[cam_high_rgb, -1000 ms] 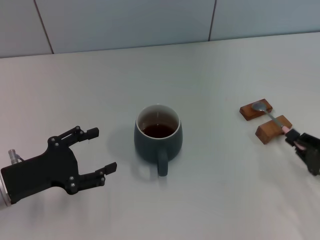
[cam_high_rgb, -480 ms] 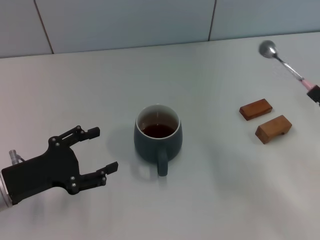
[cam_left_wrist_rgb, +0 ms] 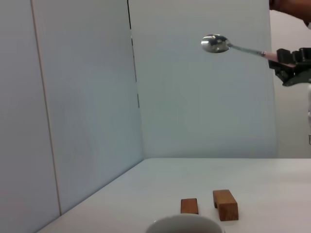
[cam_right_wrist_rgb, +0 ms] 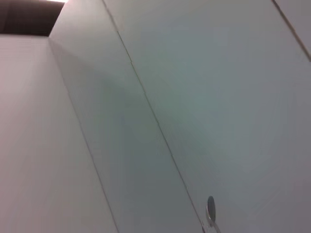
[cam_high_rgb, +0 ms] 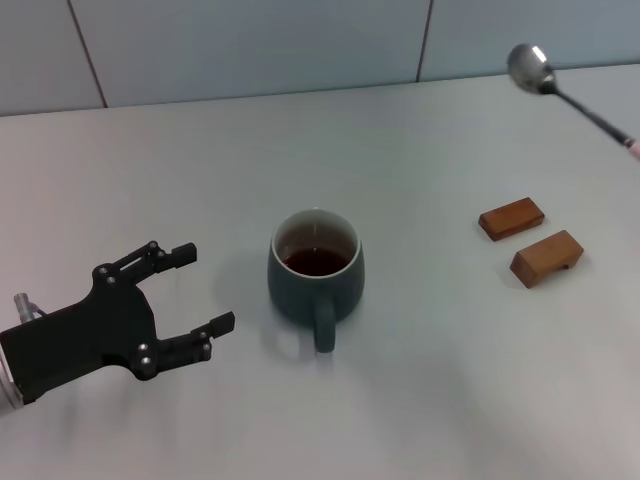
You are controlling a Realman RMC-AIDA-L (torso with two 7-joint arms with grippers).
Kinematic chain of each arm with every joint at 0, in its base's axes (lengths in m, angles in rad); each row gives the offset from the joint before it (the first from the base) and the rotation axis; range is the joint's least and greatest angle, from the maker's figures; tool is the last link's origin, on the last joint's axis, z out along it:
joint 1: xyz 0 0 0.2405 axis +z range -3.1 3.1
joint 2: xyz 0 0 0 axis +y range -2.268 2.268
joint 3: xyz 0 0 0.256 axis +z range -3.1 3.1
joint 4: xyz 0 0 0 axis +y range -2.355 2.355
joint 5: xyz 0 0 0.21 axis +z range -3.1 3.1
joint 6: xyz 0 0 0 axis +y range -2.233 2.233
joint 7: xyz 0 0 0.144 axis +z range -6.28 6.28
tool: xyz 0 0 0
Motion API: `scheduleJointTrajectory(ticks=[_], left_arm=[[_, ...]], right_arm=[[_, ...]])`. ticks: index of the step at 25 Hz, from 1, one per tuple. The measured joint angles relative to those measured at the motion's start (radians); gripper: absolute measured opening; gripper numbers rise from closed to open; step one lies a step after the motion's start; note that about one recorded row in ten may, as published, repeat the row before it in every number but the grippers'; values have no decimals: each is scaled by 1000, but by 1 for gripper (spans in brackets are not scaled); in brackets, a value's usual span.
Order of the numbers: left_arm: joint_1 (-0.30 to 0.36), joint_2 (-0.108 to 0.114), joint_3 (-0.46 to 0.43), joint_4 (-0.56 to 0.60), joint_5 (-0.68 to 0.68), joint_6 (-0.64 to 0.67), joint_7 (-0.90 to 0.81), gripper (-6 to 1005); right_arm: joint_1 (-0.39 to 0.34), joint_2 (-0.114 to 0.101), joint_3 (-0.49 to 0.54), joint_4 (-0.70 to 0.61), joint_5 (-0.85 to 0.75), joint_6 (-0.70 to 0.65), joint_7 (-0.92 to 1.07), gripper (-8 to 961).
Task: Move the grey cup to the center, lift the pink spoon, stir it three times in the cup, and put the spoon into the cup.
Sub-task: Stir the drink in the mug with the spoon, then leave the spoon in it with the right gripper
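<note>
White table (cam_high_rgb: 420, 400), cup (cam_high_rgb: 316, 268) centred. Left gripper (cam_high_rgb: 195, 292) spread beside cup. Right gripper (cam_left_wrist_rgb: 291, 65) pinching light, slick spoon (cam_high_rgb: 570, 92) by handle, high above blocks (cam_high_rgb: 530, 240).

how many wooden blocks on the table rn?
2. Both lie on the table to the robot's right of the grey cup: far block, near block. None seems hidden.

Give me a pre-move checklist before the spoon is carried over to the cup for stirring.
1. Pink spoon held by the right end effector at its handle, lifted high: ok.
2. Grey cup upright at the table's center, handle toward the robot: ok.
3. Liquid in the cup, below the rim: ok.
4. Left end effector open, beside the cup, not touching: ok.
5. Two wooden blocks bare, off to the right: ok.
6. Grip firmness on the spoon: cannot tell.
</note>
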Motion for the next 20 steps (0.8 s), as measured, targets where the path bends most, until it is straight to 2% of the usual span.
scheduleJointTrajectory(ticks=[2, 8, 13, 20], left_arm=[[1, 0, 0, 0, -4, 4, -1, 863], [1, 0, -2, -1, -26, 5, 0, 863], [5, 0, -2, -6, -32, 5, 2, 863], [6, 0, 3, -14, -32, 4, 4, 863]], right_arm=[[18, -1, -16, -94, 9, -10, 37, 116], [79, 3, -163, -405, 18, -14, 198, 115], [104, 0, -348, -733, 19, 2, 476, 115], [90, -3, -607, -1122, -17, -3, 717, 115]])
